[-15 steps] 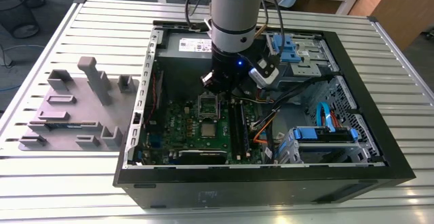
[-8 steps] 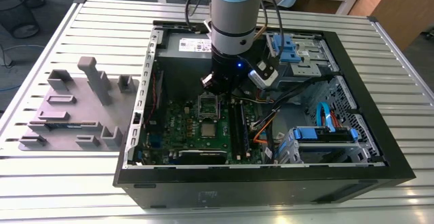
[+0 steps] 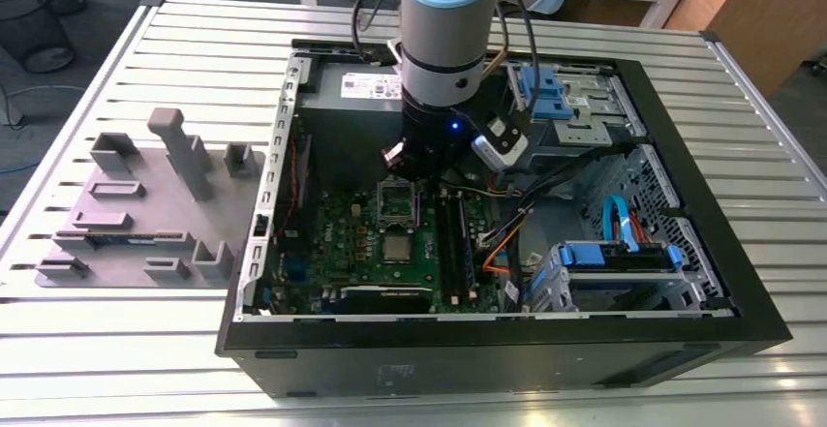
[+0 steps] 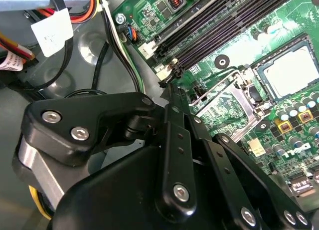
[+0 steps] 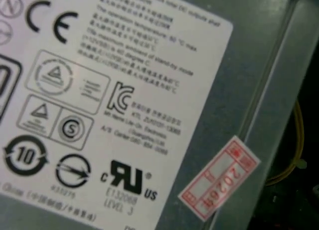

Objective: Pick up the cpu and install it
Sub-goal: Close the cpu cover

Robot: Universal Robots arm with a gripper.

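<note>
Approach is my reading of the step. In the exterior view the tool (image 3: 413,164) hangs inside the open computer case (image 3: 517,335) on the desk (image 3: 194,40), just above the open socket frame (image 3: 397,198). The cpu (image 3: 397,246) lies flat on the motherboard (image 3: 349,243), just nearer than that frame and apart from the tool. Grasping so flat a chip would call for centring squarely over it. The second wrist view adds the black linkage with the chip's silver top beyond it, untouched; the tool is clenched on nothing. The first wrist view adds the grey power-supply box (image 5: 259,65) and its label up close.
</note>
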